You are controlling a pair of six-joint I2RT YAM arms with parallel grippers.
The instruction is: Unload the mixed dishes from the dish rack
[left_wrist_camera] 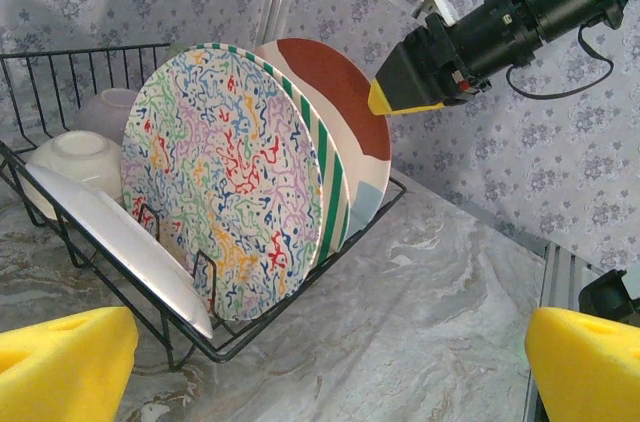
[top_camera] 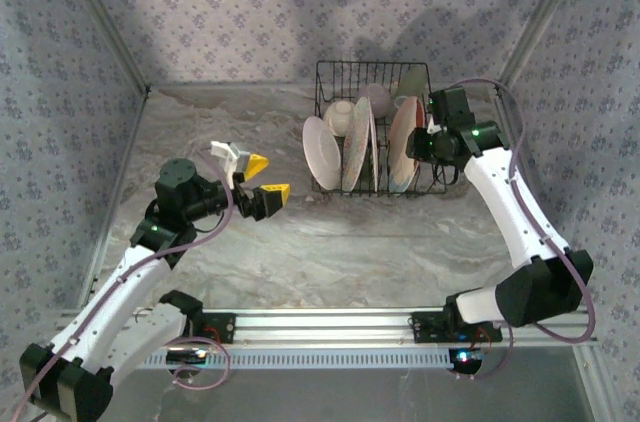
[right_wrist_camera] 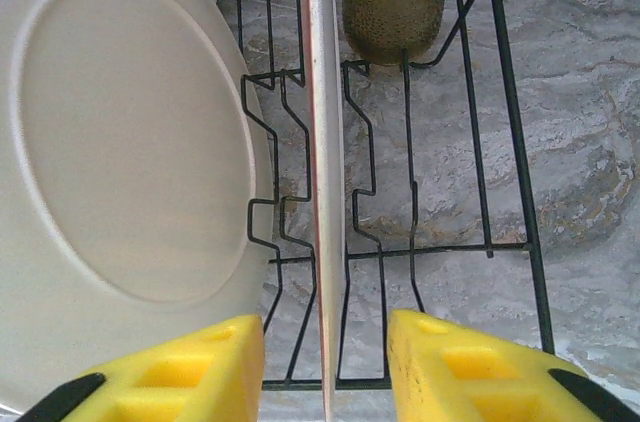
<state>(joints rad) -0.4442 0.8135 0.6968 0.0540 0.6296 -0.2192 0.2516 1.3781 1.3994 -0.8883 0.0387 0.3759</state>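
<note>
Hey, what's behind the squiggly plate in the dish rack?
A green-striped plate stands right behind the squiggly plate, then a rust-and-blue plate. The striped one shows just its rim, the other its upper right part; the rest is covered.

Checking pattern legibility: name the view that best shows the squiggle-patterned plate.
Left wrist: the squiggle-patterned plate faces that camera, nearly its whole pattern visible, upright in the dish rack. Top external shows it steeply foreshortened, pattern unreadable.
</note>
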